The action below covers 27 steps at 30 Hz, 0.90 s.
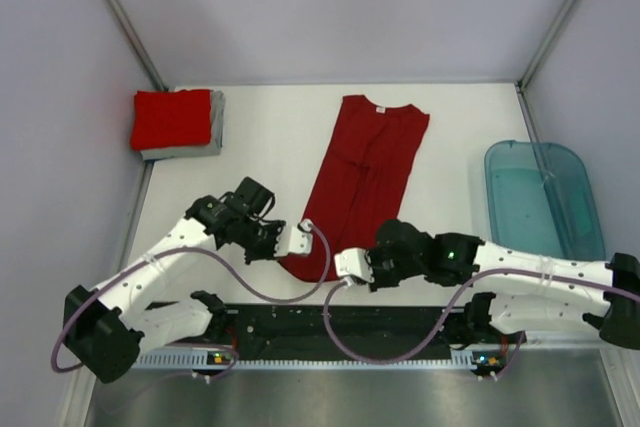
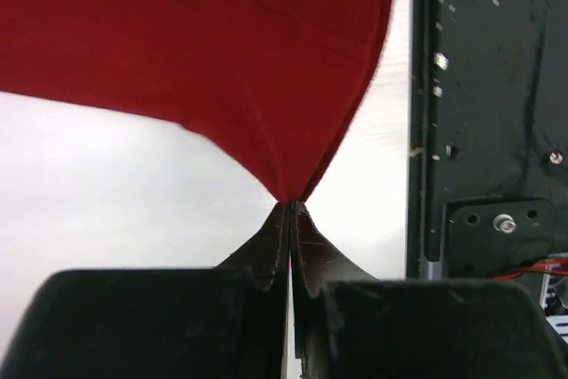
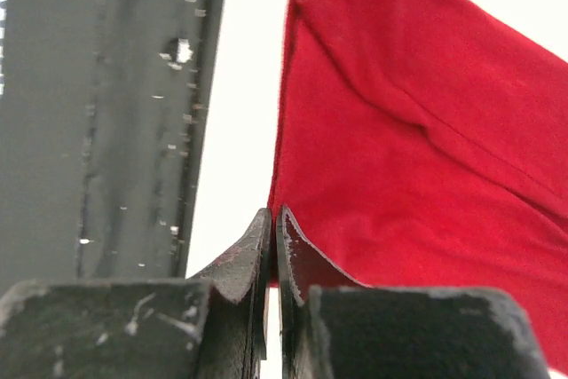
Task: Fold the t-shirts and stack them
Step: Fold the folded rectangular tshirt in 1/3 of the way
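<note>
The dark red t-shirt [image 1: 365, 172] lies folded lengthwise in a long strip down the middle of the white table, collar at the far end. My left gripper [image 1: 298, 238] is shut on its near left corner; in the left wrist view the cloth [image 2: 222, 51] fans out from the closed fingertips [image 2: 291, 206]. My right gripper [image 1: 347, 265] is shut at the near right corner; in the right wrist view the shirt's edge [image 3: 417, 157] meets the closed tips [image 3: 273, 216]. A folded brighter red t-shirt [image 1: 171, 117] lies on a folded grey t-shirt [image 1: 200, 147] at the back left.
A translucent teal plastic tub [image 1: 540, 197] stands at the right edge. The black base rail [image 1: 340, 322] runs along the near edge, close behind both grippers; it also shows in the left wrist view [image 2: 479, 86] and the right wrist view [image 3: 115, 86]. Walls enclose the table.
</note>
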Each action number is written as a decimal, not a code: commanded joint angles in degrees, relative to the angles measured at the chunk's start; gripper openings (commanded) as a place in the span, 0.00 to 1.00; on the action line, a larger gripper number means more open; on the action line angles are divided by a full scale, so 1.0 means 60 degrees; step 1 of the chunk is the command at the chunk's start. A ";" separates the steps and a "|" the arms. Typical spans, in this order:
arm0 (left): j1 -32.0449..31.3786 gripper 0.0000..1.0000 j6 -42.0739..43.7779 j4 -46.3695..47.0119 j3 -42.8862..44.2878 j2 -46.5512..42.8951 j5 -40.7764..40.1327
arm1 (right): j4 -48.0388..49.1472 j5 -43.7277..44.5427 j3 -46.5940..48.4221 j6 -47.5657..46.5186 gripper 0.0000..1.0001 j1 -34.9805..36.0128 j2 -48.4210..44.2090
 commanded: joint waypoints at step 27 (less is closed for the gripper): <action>0.0433 0.00 -0.3880 0.4227 0.8479 0.9158 -0.3772 | 0.5187 -0.0946 0.1081 -0.2017 0.00 -0.7911 0.4042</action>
